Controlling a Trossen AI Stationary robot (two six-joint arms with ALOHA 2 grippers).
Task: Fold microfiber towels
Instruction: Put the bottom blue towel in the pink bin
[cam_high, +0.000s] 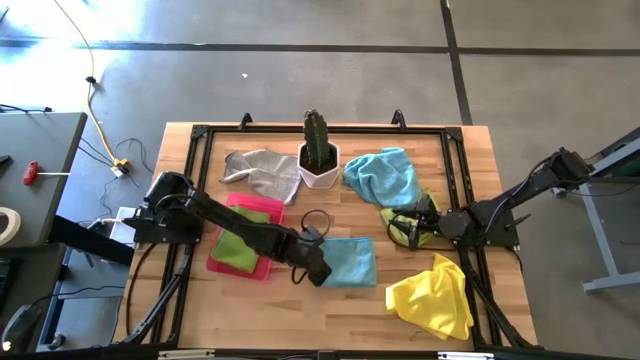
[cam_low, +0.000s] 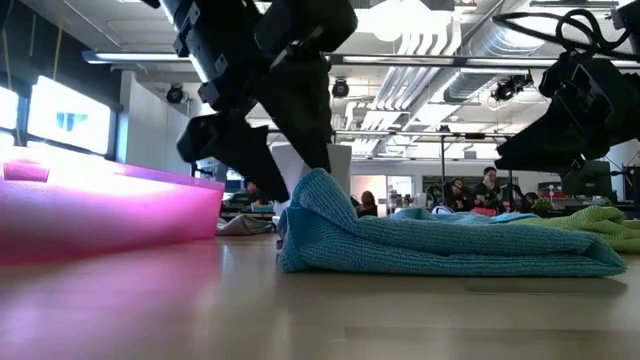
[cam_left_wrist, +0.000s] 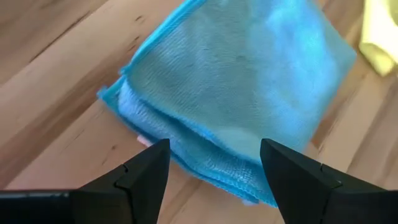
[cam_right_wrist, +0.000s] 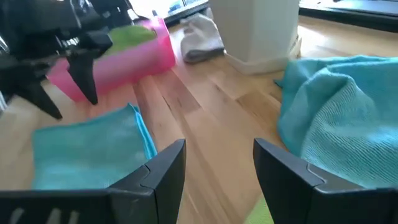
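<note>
My left hand (cam_high: 318, 270) hovers with fingers spread at the near-left edge of the folded light blue towel (cam_high: 350, 262), which lies flat on the counter (cam_high: 330, 310) just beside the pink tray (cam_high: 262, 212). My right hand (cam_high: 418, 226) waits open beside the crumpled blue towel (cam_high: 383, 175).

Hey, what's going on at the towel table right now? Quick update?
Left gripper open, at the folded blue towel's edge. Right gripper open, over a lime green towel. Yellow towel unfolded. Nothing in the way.
</note>
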